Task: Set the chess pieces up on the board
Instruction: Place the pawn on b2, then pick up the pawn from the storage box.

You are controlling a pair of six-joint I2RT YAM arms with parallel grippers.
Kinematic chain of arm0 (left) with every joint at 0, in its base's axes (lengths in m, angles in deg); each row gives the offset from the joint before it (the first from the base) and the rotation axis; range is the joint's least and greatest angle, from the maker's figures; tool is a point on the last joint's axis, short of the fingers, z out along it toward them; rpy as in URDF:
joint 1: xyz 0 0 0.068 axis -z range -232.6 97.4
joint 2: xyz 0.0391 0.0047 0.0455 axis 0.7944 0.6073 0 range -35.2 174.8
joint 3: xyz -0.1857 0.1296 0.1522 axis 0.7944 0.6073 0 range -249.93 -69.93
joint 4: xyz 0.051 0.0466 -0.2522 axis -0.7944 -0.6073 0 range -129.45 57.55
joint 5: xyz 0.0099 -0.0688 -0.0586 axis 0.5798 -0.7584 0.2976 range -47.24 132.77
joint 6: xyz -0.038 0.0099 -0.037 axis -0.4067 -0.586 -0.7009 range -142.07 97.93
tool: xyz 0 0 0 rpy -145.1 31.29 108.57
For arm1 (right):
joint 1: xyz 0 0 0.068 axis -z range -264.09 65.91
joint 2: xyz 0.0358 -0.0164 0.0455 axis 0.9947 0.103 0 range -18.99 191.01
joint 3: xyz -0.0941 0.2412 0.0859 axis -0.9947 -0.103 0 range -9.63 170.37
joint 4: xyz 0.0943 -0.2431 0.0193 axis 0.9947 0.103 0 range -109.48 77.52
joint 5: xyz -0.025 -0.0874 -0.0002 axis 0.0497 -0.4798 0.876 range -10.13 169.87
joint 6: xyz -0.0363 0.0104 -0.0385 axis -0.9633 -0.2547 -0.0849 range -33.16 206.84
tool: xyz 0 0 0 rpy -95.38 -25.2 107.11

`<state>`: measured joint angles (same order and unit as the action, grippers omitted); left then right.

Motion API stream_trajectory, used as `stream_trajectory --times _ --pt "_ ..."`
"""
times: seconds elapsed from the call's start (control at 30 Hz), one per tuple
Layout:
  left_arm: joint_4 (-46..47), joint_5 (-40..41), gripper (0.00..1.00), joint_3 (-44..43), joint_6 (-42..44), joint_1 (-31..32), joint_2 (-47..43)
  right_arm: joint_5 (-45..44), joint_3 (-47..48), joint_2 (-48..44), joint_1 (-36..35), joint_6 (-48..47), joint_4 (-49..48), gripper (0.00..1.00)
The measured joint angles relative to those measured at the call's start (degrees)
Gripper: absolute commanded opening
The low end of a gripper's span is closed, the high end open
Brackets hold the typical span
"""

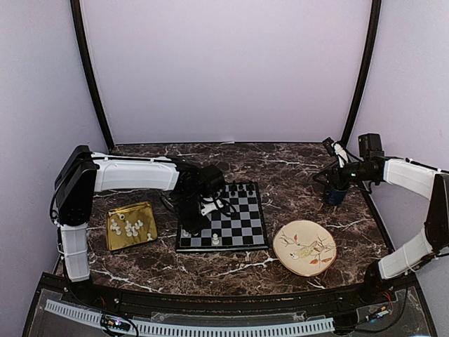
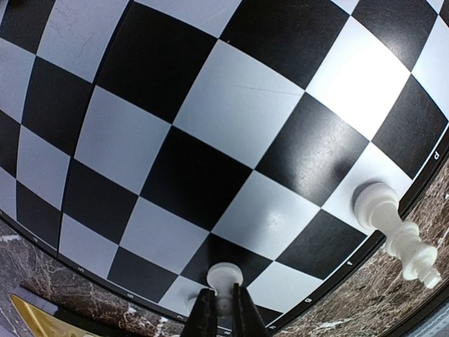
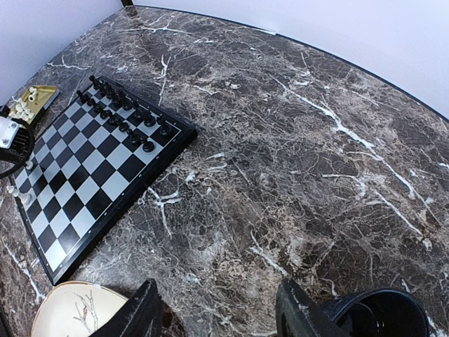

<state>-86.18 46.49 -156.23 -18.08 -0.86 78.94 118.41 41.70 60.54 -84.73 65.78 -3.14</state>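
The board (image 1: 235, 221) lies flat at the table's middle. My left gripper (image 2: 223, 293) points down over its near left corner, shut on a small white chess piece (image 2: 226, 274) that hangs just above or on a square in the second row from the near edge; which, I cannot tell. A taller white piece (image 2: 391, 226) stands alone further right in the edge row, also seen from above (image 1: 215, 239). Several more white pieces (image 1: 130, 226) lie in the gold tray (image 1: 144, 209). My right gripper (image 3: 224, 316) hovers open over bare marble at the far right, holding nothing.
Black chessmen (image 3: 126, 116) fill the board's far rows. A painted plate (image 1: 304, 247) sits right of the board near the front. A dark cup (image 3: 379, 316) stands beside my right fingers (image 3: 302, 309). The gold tray sits left of the board.
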Motion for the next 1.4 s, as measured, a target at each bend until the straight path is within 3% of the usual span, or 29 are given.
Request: stream_trajectory --times 0.63,0.9,1.1,1.4 --pt "-0.17 0.26 0.29 0.0 -0.37 0.0 -0.02 0.0 -0.04 -0.02 0.0 -0.13 0.0 0.56" --pt "2.67 2.01 0.32 1.29 -1.16 -1.09 -10.86 0.02 -0.04 -0.02 0.0 -0.13 0.0 0.56" --pt "5.79 3.13 0.3 5.77 -4.55 -9.46 -20.33 0.02 -0.04 -0.04 0.0 -0.13 0.0 0.56" --pt "5.46 6.16 0.26 15.39 -11.58 -22.16 -21.68 0.0 -0.04 -0.04 0.0 -0.13 0.02 0.56"
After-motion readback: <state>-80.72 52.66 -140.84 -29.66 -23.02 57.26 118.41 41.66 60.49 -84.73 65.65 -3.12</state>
